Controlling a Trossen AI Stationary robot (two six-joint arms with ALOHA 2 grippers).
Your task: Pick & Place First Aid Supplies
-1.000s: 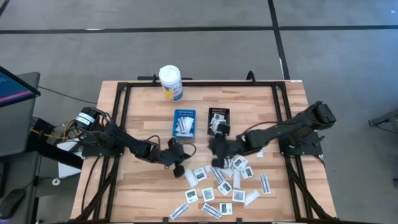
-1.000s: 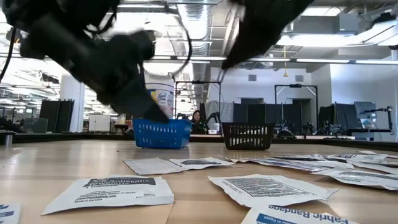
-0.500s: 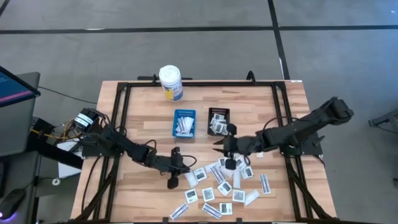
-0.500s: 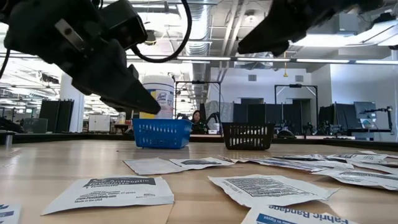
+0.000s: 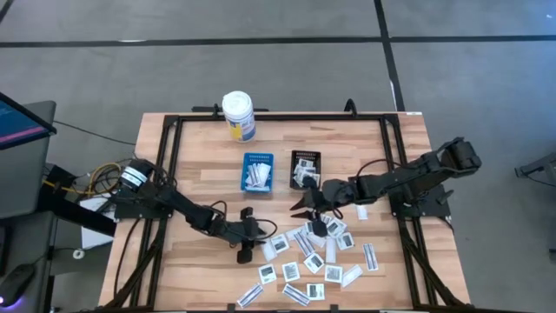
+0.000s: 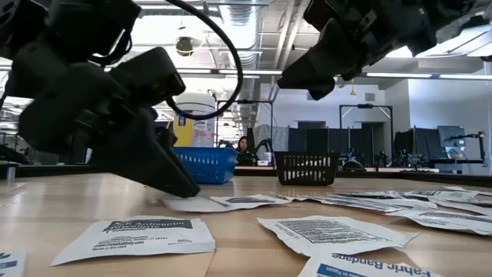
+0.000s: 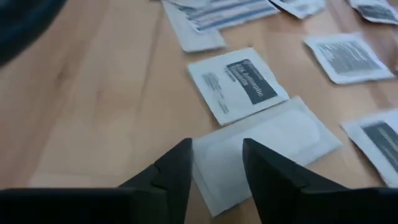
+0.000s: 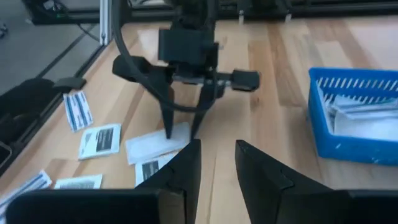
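Many small white first aid packets (image 5: 314, 254) lie flat on the wooden table at its near right. My left gripper (image 7: 216, 149) is open and low over the table, one finger on each side of the near corner of a blank white packet (image 7: 267, 143). The right wrist view shows it (image 8: 181, 132) slanting down onto that packet (image 8: 155, 145). My right gripper (image 5: 298, 207) hangs open above the table, near the black tray (image 5: 306, 165), with nothing between its fingers (image 8: 189, 158). My left gripper comes at the blank packet's near edge (image 7: 211, 163) slanting down from the table's left, fingers apart and astride the corner. The packet lies flat on the table. I cannot tell whether the fingertips touch it.
A blue tray (image 5: 257, 172) with several packets in it stands beside the black tray at mid-table. A white bottle with a yellow label (image 5: 238, 115) stands at the far edge. A printed packet (image 7: 237, 83) lies just beyond the blank one. Bare wood lies at the table's left.
My left gripper has sunk toward the table and moved toward the packets at the near right, and its fingers have opened over the blank packet. My right gripper has tipped from steeply downward to nearer level.
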